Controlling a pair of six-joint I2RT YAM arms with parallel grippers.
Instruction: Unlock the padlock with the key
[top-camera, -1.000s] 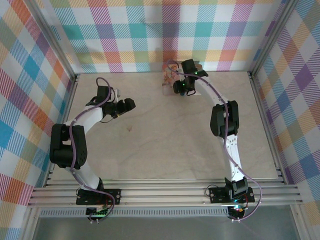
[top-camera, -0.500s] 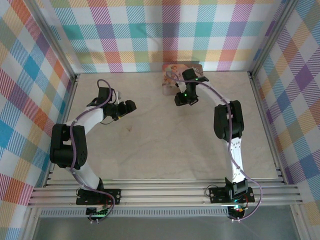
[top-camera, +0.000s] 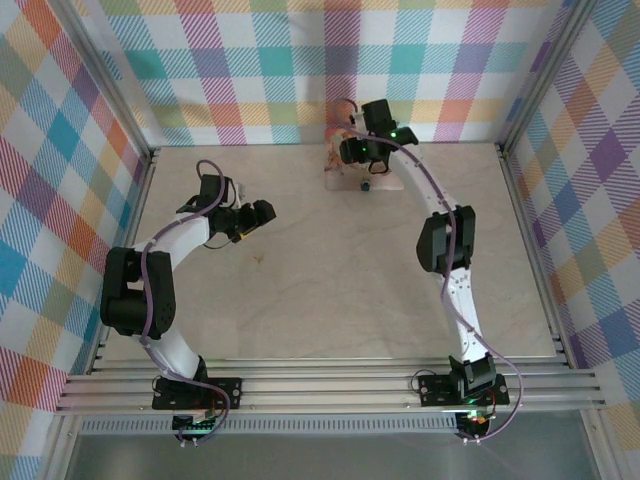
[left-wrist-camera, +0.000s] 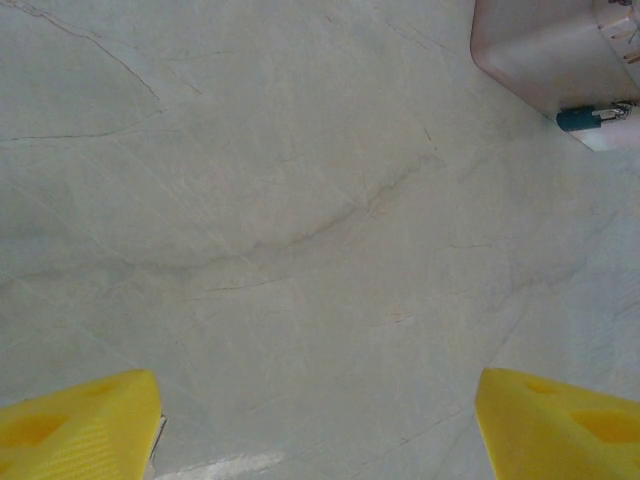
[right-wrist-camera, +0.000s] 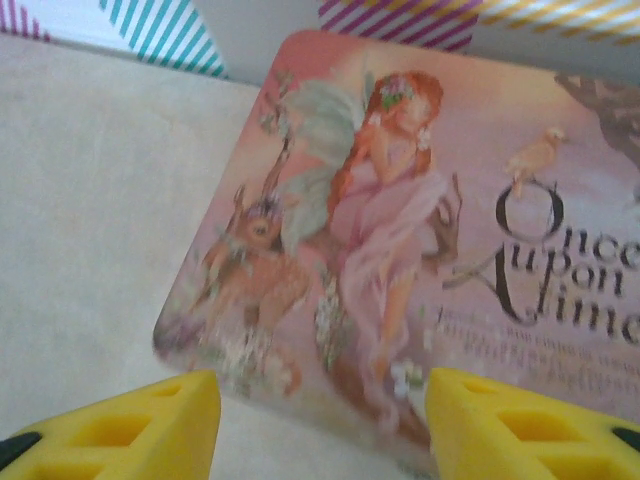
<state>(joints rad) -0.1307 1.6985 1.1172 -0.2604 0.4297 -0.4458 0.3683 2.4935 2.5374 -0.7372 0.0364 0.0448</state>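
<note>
The padlock (left-wrist-camera: 585, 118) is a tiny blue-teal lock against the near side of the pink illustrated box (left-wrist-camera: 540, 50), at the top right of the left wrist view. From above it is a dark speck (top-camera: 365, 185) at the box's (top-camera: 340, 168) front edge. My right gripper (top-camera: 350, 152) hovers over the box at the back wall. In its wrist view its yellow fingers stand apart, open (right-wrist-camera: 320, 430), with nothing between them above the fairy lid (right-wrist-camera: 400, 220). My left gripper (top-camera: 262, 212) is open (left-wrist-camera: 320, 430) over bare table, well left of the box. The key is out of view.
The pale marble-patterned table (top-camera: 330, 290) is fenced by checked walls (top-camera: 300, 70) and metal rails. The box sits close to the back wall. Both arm bases stand at the near edge.
My right gripper has swung from in front of the box back to above it, and its jaws have widened. The left arm has hardly moved.
</note>
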